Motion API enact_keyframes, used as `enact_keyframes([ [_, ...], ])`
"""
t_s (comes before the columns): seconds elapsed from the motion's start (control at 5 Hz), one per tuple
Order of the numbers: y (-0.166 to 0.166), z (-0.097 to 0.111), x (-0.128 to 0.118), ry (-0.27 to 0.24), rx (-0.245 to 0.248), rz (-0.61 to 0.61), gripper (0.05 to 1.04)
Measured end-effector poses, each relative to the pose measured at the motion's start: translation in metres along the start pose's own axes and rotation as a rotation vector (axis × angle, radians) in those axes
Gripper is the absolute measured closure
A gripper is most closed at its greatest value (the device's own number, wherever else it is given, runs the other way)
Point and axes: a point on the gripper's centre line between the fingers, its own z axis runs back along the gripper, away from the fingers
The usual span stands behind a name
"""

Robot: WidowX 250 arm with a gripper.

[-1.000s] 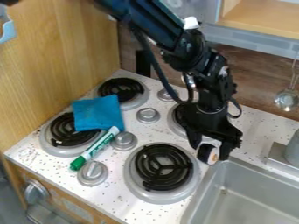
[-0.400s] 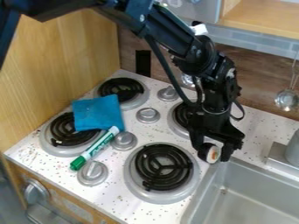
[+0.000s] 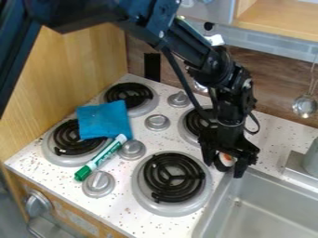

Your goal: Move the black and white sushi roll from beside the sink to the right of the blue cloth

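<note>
Sushi [image 3: 228,158] partly hidden; gripper [image 3: 229,169] in front

On our left we see a tall panel of pale yellow wood [image 3: 77,69], and behind the counter [image 3: 270,135] runs a brown wood-look wall [image 3: 279,88] with a dark upright rectangle [image 3: 152,66] near its left end. Above that wall we have a band of grey-blue tiles [image 3: 273,45] and, at the upper right, a light wooden shelf [image 3: 279,21]. The counter is white with dark specks, its front wooden [image 3: 71,221]. A grey metal sink [image 3: 273,204] sits at our lower right, under soft light.
</note>
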Motion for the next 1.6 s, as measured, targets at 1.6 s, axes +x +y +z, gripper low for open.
enact_keyframes([
  [1.6,0.110,0.057,0.008,-0.115,-0.001,0.211,0.544],
])
